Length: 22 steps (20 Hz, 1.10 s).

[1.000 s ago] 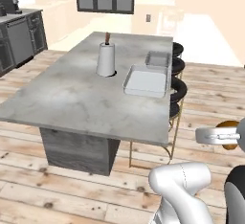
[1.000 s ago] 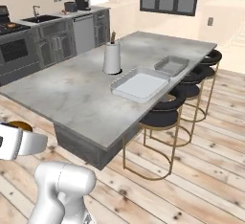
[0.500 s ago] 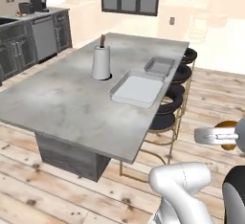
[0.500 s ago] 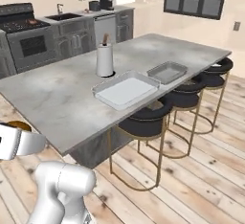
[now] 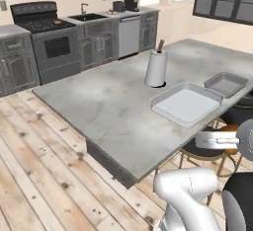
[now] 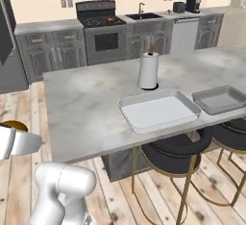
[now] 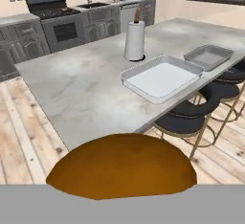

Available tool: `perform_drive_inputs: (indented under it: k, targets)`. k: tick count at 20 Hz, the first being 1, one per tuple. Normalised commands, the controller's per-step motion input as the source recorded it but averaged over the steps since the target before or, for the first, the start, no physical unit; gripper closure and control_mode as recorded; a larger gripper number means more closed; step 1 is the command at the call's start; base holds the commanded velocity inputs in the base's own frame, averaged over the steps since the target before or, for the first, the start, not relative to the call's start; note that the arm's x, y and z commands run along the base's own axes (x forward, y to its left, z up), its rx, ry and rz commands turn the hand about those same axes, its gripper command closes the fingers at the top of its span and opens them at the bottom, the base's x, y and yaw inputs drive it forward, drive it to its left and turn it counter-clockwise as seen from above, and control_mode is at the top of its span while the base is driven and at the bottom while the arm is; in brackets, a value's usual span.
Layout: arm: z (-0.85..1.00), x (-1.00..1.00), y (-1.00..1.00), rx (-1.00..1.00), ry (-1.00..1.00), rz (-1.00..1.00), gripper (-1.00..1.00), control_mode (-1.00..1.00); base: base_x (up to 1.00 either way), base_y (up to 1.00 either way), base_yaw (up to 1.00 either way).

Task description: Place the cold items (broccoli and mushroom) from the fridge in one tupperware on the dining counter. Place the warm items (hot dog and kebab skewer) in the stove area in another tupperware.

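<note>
Claw (image 5: 219, 139) is closed on a brown-orange rounded lump (image 7: 122, 165). Prob the mushroom, tho can't be sure from the shape alone. It's carried low, off the stool side of the dining counter (image 7: 81, 89), not over the slab yet.

Step in hand, as I read it: bring the cold item to a tub & drop it in. Two tubs sit near the counter edge: big tupperware (image 7: 160, 78) nearer the arm, small tupperware (image 7: 208, 57) just beside it, further along. Both look bare inside, so either works now, but whichever takes this one must be kept for cold stuff only. To do it well:
- lift the hand clear above the counter edge before reaching in
- centre over the tub floor, not the rim
- lower close, then let go, so the lump doesn't roll out

Around: paper towel roll (image 7: 134, 41) stands upright behind the big tub, apart from it. Reach shouldn't need to go that far, but a high swing past the tub could clip it. Black stools (image 7: 189, 115) tucked under the edge, right below the tubs, so base can't crowd in there w/o bumping them. Stove (image 5: 42, 25) & coffee maker (image 5: 131, 2) on the far wall, well apart, no bother.
</note>
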Motion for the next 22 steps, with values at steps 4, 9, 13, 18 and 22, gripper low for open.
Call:
perform_drive_inputs:
  k: [4,9,13,18,22]
  targets:
    - [0.0,0.0,0.0,0.0,0.0,0.0,1.0,1.0,0.42,-0.88,0.35]
    - [0.0,0.0,0.0,0.0,0.0,0.0,1.0,1.0,0.43,-0.99,0.21]
    - [0.0,0.0,0.0,0.0,0.0,0.0,1.0,1.0,0.42,-0.87,0.19]
    - [0.0,0.0,0.0,0.0,0.0,0.0,1.0,1.0,0.58,-0.43,0.28]
    - [0.0,0.25,0.0,0.02,0.15,0.05,1.0,-1.0,0.58,0.0,0.2]
